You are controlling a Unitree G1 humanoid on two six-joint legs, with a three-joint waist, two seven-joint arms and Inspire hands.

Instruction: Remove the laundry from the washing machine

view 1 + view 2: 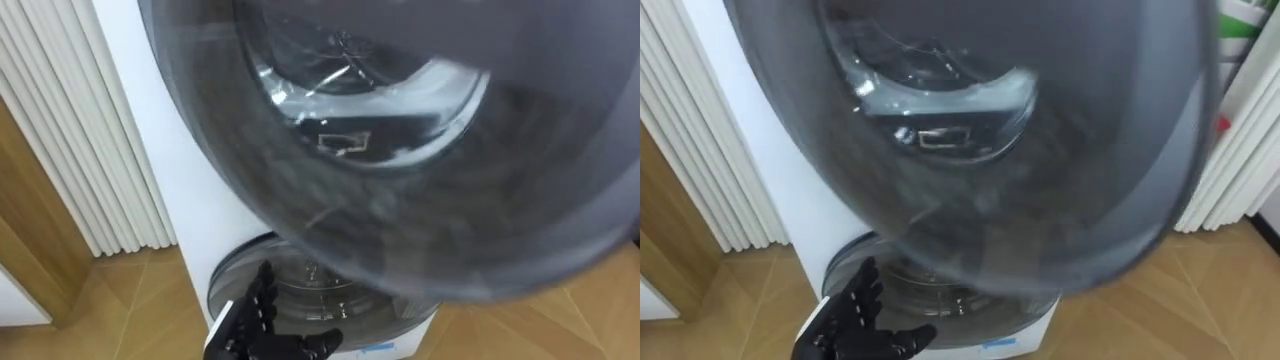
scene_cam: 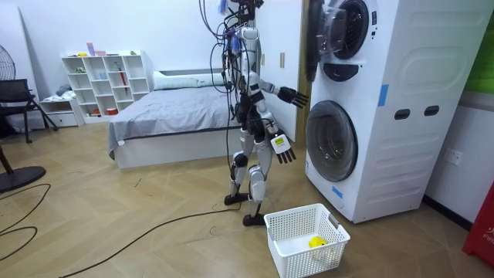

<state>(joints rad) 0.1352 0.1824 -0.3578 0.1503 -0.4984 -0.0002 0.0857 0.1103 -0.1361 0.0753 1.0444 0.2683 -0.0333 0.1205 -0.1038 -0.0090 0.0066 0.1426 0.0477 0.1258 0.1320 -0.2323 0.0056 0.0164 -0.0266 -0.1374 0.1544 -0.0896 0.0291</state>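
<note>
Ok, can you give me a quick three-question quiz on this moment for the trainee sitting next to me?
1. True or false: the upper machine's door stands open.
2. What colour is the small thing lying in the white basket on the floor? A) yellow B) red C) black
3. Short answer: which of the robot's hands is held with straight fingers in front of the lower machine's door?

Key: 1 true; 2 A; 3 the left hand.
</note>
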